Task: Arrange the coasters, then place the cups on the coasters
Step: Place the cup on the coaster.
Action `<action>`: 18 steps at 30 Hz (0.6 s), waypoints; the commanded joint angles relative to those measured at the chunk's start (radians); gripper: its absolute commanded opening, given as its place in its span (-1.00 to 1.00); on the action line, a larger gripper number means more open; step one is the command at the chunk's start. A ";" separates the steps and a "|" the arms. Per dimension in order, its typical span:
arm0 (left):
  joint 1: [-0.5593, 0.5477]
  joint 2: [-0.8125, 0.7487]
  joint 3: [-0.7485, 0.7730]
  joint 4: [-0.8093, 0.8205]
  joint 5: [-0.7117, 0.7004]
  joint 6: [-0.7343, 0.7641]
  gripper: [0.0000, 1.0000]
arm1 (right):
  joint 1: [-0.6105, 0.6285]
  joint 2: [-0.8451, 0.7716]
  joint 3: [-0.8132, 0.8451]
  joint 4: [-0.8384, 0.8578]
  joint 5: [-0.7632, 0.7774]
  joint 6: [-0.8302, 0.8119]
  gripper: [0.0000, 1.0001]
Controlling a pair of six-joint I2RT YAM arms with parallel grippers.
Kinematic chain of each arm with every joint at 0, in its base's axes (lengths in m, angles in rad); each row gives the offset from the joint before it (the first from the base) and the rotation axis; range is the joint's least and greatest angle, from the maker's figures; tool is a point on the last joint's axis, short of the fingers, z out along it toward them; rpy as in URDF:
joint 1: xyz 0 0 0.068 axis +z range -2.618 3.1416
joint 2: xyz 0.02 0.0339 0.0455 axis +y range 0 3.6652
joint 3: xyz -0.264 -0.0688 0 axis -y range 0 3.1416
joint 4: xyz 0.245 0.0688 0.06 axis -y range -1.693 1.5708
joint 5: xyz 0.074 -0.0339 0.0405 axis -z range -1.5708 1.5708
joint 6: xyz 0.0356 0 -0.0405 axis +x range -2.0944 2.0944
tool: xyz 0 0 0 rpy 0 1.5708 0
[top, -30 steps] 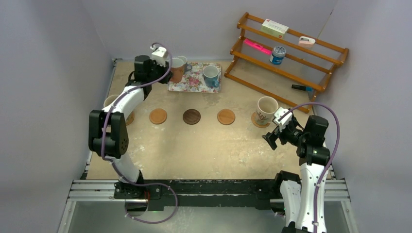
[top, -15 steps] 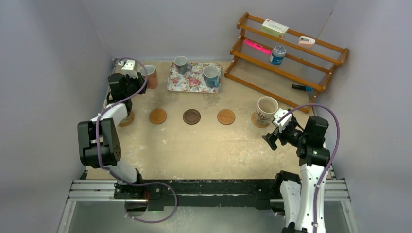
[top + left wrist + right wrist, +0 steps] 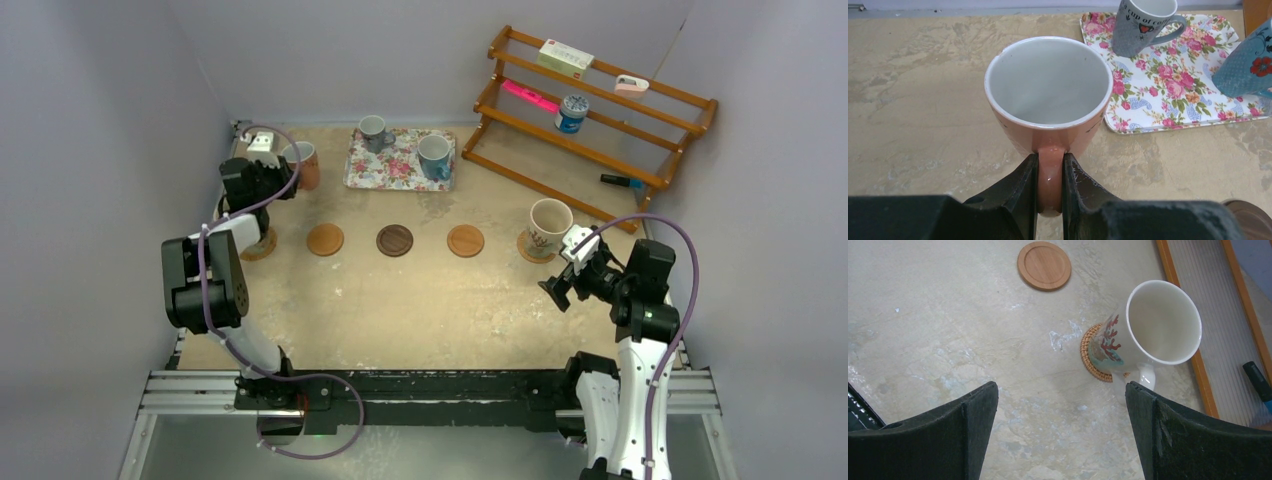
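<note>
the left jaws are clamped on the handle [image 3: 1050,175] of the reddish-orange mug [image 3: 1048,95], which sits upright in the far-left corner of the worktop [image 3: 420,300], just beside the floral tray [image 3: 1193,107]. the small grey-blue mug [image 3: 1140,27] and the light blue mug [image 3: 1248,67] are on that tray. whether the held mug's base touches the surface cannot be told. three coasters in the row lie bare: a tan coaster [image 3: 325,239], the dark brown coaster [image 3: 394,240] and another tan one [image 3: 465,240]. the right jaws stand wide apart and empty, near the cream mug [image 3: 1153,330] that rests on a woven coaster [image 3: 1090,360]. the main risk is the grip itself — a pinch on a narrow handle lets the heavy body swing or tip, so the mug may land tilted or off-centre and shove the light disc aside. the left arm also folds over the coaster edge [image 3: 262,246] at the row's left end, so a careless sweep could knock whatever stands there — the arm hides it.
</note>
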 commanded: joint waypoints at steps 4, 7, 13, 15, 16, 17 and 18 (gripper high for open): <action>0.025 0.005 0.040 0.082 0.084 0.037 -1.00 | -0.003 0.013 -0.004 -0.009 -0.024 -0.012 0.98; 0.059 0.059 0.145 0.016 0.254 0.026 -1.00 | -0.003 0.018 0.000 -0.015 -0.023 -0.018 0.98; 0.109 0.195 0.484 -0.533 0.565 0.308 -1.00 | -0.003 0.030 0.001 -0.028 -0.028 -0.030 0.98; 0.130 0.178 0.499 -0.650 0.611 0.423 -1.00 | -0.003 0.032 0.001 -0.032 -0.030 -0.037 0.98; 0.139 0.155 0.470 -0.651 0.613 0.446 -1.00 | -0.003 0.033 0.001 -0.032 -0.029 -0.038 0.98; 0.144 0.126 0.433 -0.627 0.613 0.459 -1.00 | -0.003 0.035 0.002 -0.032 -0.031 -0.040 0.98; 0.145 0.101 0.398 -0.590 0.603 0.465 -1.00 | -0.003 0.036 0.004 -0.029 -0.029 -0.038 0.98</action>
